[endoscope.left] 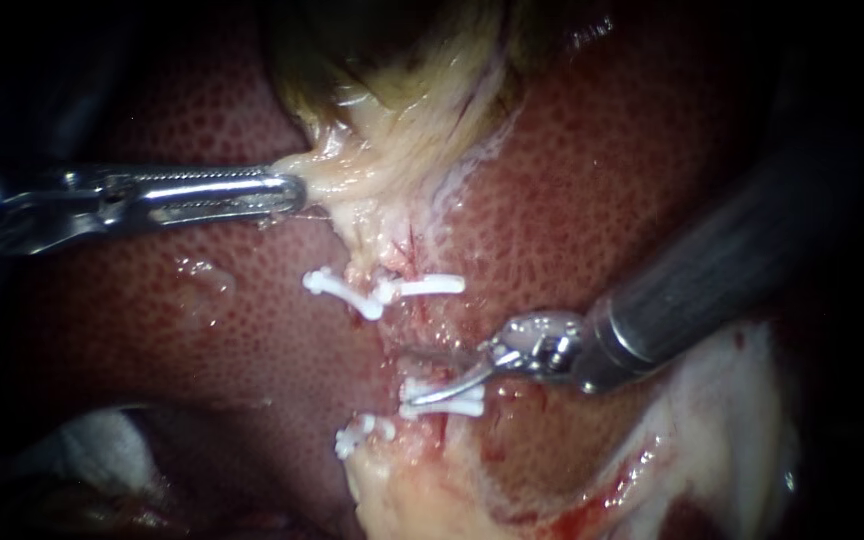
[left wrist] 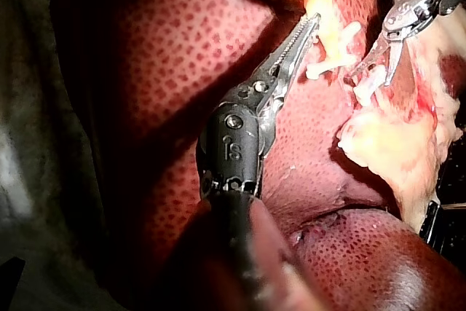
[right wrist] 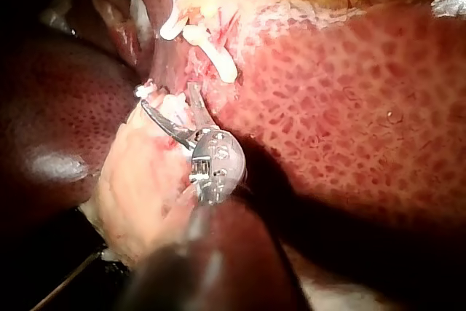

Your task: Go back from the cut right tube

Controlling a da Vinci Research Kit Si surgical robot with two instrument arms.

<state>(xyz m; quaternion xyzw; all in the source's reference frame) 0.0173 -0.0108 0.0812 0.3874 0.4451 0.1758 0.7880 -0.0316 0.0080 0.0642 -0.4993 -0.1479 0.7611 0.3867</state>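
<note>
The surface all round is speckled red liver (endoscope.left: 592,200), with darkness beyond its edges. Two instruments work on it.

Nearest, the right instrument (endoscope.left: 409,377) comes in from the right with its pincer apart. Its two thin curved blades are spread in the gap of the cut right tube (endoscope.left: 420,325), holding nothing. White clips (endoscope.left: 422,287) sit on either side of that gap: two in a row above, and a lower cluster (endoscope.left: 442,407) too crowded to count surely.

Farther off, the left instrument (endoscope.left: 295,193) has its pincer clamped on the edge of the pale tissue (endoscope.left: 382,170).

The left wrist view shows both instruments at once — the right wrist view shows only its own, with a dark glossy lobe (right wrist: 51,143) beside it.
</note>
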